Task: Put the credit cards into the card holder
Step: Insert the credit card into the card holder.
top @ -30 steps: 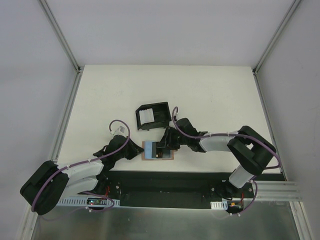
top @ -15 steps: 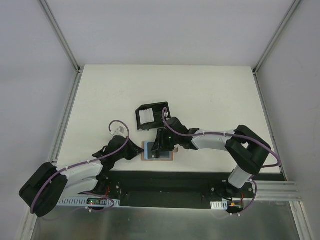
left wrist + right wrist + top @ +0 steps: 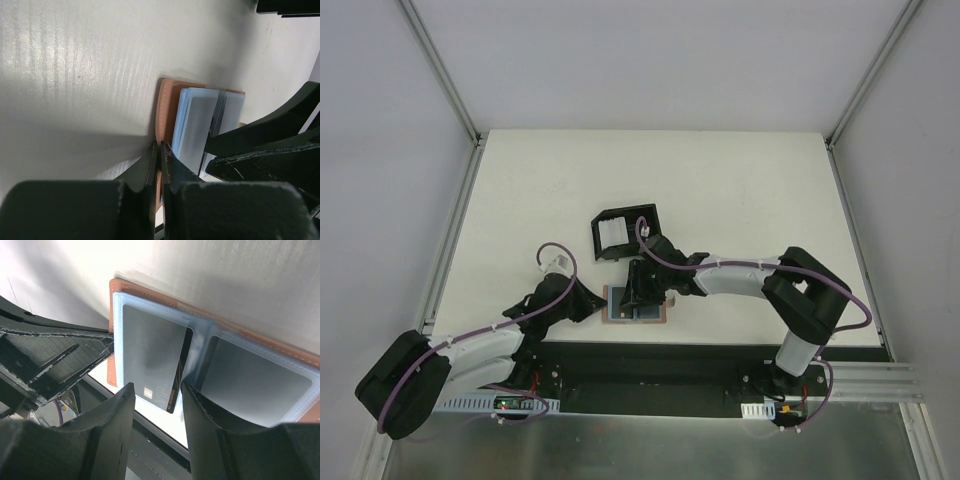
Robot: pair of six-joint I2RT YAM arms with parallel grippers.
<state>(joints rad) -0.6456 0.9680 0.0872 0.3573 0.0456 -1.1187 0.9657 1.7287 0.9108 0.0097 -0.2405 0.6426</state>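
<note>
The right pincer (image 3: 157, 410) stands about half open with nothing clamped between its fingers. One credit card (image 3: 150, 350) lies straight ahead of it, seen through the gap. The card's long axis runs away from the pincer in line with that gap. Its far end sits in the left-hand clear pocket of the card holder (image 3: 167, 110), and its long side with the dark stripe faces the holder's middle fold. My reading is that the coming move is a push to the left, across that axis, and the right arm is the one placed for it.

Off to the right pincer's left, the left pincer (image 3: 160, 150) is closed tight on the holder's tan leather edge, pinning it open and flat on the worktop (image 3: 740, 190). Further out, beyond the right pincer, a black open-sided box (image 3: 630, 213) holds white cards (image 3: 611, 234).

How deep the card sits in the pocket cannot be told, nor whether the right fingertips touch it. The pocket to the right of it looks pale grey, filled or empty I cannot say. From above, the right pincer covers part of the holder.
</note>
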